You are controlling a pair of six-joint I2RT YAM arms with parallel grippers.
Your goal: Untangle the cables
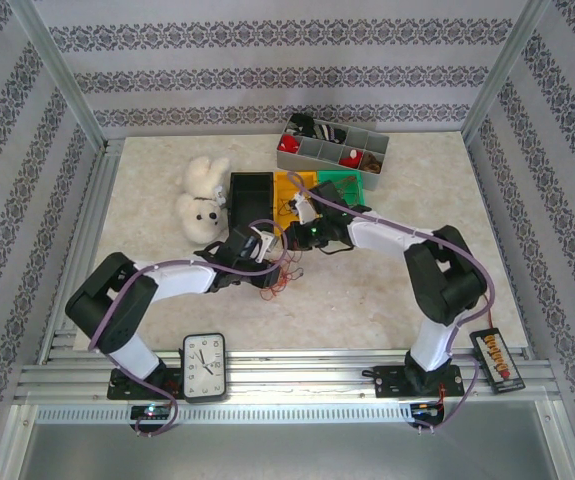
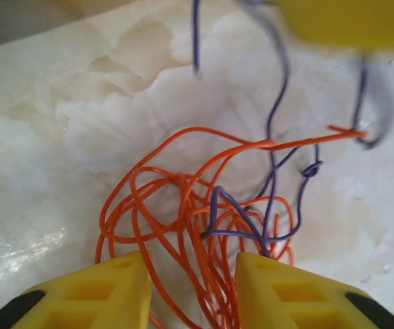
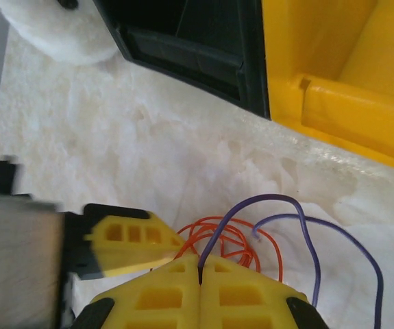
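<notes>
Cables btwn spread L gripper; R gripper tight on one

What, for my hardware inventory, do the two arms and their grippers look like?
Both the left arm and the right arm have bulky black joints, white link shells and a thick lavender cord looped along them. The left gripper and right gripper carry yellow plastic fingers with rectangular hollow pockets and black bases.

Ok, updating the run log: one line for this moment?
left gripper: open around orange cables | right gripper: shut on purple cable | state: tangled
</notes>
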